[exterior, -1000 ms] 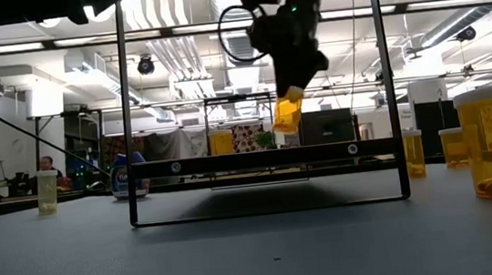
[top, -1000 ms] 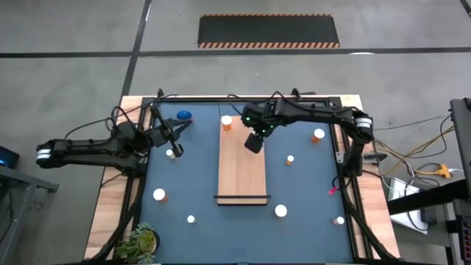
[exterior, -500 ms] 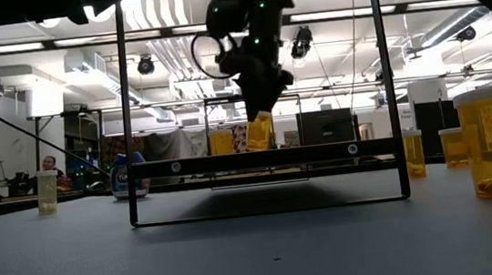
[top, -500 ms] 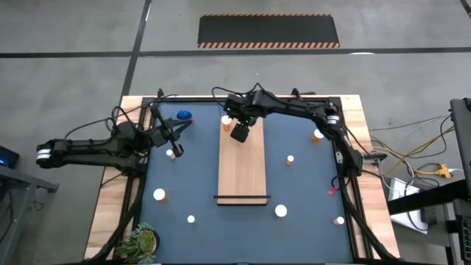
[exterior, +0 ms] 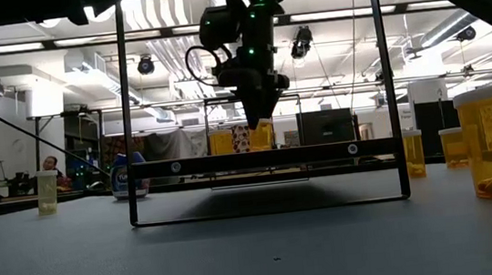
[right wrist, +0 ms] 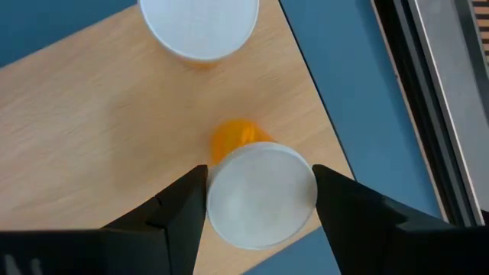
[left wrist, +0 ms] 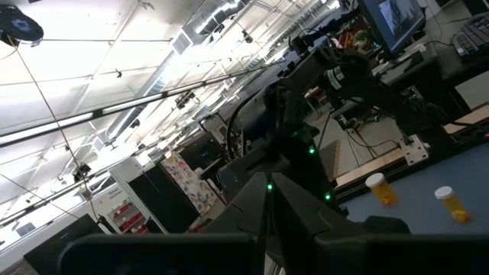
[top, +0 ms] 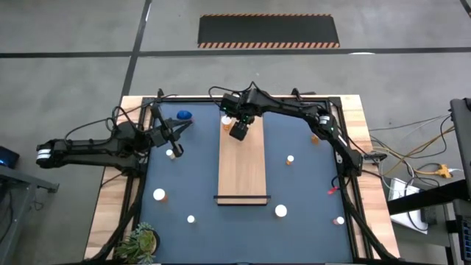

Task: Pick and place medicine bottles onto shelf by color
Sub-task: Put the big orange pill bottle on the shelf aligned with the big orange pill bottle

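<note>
My right gripper [top: 237,132] reaches over the far end of the light wooden shelf [top: 243,173] and is shut on an orange medicine bottle with a white cap [right wrist: 262,195]. In the low view this bottle [exterior: 261,137] hangs below the fingers with its bottom at the level of the shelf's top. A second orange bottle [top: 227,121] stands on the shelf just left of it. My left gripper [top: 180,129] is shut on nothing, raised over the table's far left near the blue bottle [top: 184,115]. My right gripper pinches the white cap's rim [right wrist: 218,200] between its two fingers, one on each side. The fingers come from above, pointing steeply down. The orange body [right wrist: 229,139] hangs below the cap, almost upright. Whether its bottom rests on the shelf I cannot tell.
Several more orange bottles stand on the blue mat: one by the left arm [top: 171,153], two at the near left [top: 159,195], [top: 190,218], others at the right [top: 290,159], [top: 281,211], [top: 339,220]. A green plant [top: 140,239] sits at the near left corner.
My right gripper has carried the orange bottle toward the table's left and far edges, a short way over the shelf's far part, to beside the bottle standing there. The bottle, tilted before, now hangs nearly upright, and in the low view it sits lower, at the shelf's top.
</note>
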Tool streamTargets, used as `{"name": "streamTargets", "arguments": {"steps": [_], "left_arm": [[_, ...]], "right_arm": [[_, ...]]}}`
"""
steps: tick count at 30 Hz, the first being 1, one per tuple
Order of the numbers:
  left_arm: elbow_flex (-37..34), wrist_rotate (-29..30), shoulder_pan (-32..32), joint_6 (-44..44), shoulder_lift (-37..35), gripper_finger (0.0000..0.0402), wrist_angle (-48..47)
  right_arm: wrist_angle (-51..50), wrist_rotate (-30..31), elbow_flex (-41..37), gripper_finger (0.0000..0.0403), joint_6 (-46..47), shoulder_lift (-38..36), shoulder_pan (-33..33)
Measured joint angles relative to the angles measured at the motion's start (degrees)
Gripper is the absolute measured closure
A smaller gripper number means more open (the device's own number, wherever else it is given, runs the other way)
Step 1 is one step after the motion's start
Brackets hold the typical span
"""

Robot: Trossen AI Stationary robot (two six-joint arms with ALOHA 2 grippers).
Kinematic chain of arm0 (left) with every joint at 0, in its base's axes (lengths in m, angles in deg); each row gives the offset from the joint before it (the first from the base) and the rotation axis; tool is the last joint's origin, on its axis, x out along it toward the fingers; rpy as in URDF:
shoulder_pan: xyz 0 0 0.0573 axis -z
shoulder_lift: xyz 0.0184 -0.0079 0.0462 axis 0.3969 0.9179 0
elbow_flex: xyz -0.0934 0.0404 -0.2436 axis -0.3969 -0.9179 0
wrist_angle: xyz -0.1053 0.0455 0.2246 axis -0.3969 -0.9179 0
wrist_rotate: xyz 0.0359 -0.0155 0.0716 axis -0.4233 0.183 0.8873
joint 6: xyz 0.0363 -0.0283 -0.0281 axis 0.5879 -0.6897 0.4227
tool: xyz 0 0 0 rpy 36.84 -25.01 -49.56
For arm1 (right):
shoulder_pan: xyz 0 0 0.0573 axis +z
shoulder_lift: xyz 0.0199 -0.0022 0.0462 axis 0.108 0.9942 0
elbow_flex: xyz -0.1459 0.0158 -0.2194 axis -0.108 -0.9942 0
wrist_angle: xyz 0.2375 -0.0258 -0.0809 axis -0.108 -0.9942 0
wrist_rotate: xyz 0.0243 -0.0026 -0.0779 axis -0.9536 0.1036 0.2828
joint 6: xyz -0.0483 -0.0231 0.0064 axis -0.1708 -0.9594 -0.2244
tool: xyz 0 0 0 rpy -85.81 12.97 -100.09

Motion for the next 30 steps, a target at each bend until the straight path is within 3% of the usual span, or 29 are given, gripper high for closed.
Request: {"name": "streamTargets", "arguments": {"steps": [9, 16, 23, 30], "left_arm": [[0.0, 0.0, 0.0, 0.0, 0.0, 0.0398, 0.0], [0.0, 0.0, 0.0, 0.0, 0.0, 0.0398, 0.1], [0.0, 0.0, 0.0, 0.0, 0.0, 0.0398, 0.1], [0.0, 0.0, 0.0, 0.0, 0.0, 0.0398, -0.2]], "right_arm": [[0.2, 0.0, 0.0, 0.0134, 0.4, 0.0, 0.0], [-1.3, 0.0, 1.1, 0.0134, 0.5, -2.4, 0.3], [-9.0, -1.0, 0.9, 0.0181, -0.2, -7.1, 1.0], [-6.7, -5.2, -6.9, 0.0277, -3.6, -8.6, 2.6]]}}
